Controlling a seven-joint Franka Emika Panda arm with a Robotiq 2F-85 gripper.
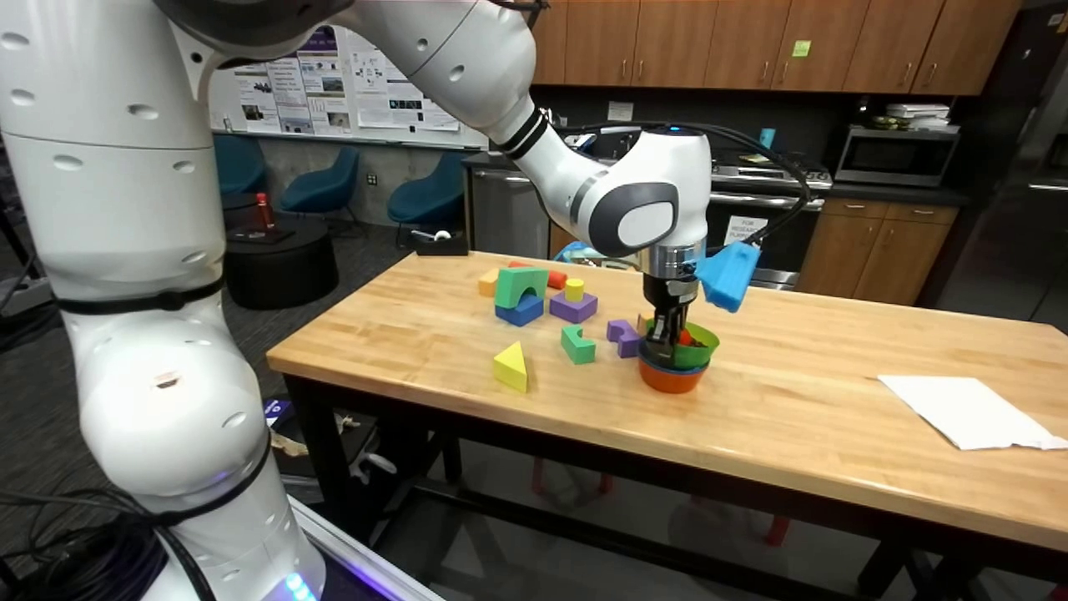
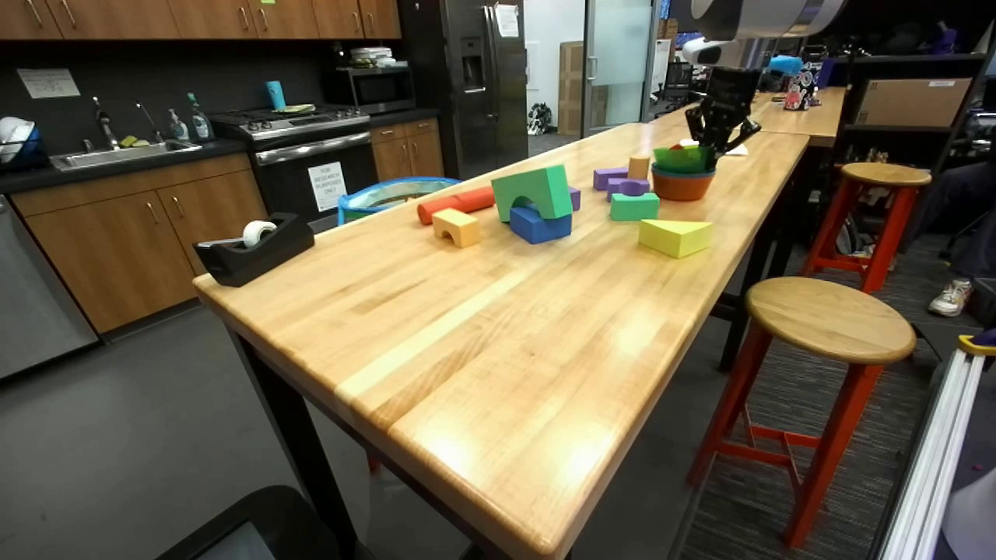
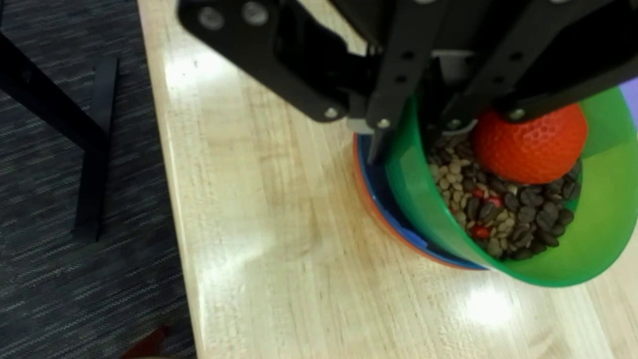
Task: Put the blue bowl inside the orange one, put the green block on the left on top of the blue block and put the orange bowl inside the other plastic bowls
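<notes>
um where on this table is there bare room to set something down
Bare wood lies between the orange bowl and the white sheet, and on the table end bordered by the tape dispenser and yellow wedge. It's crowded where the hand grips the green bowl beside a purple block, and around the arched green block on the blue block.
</notes>
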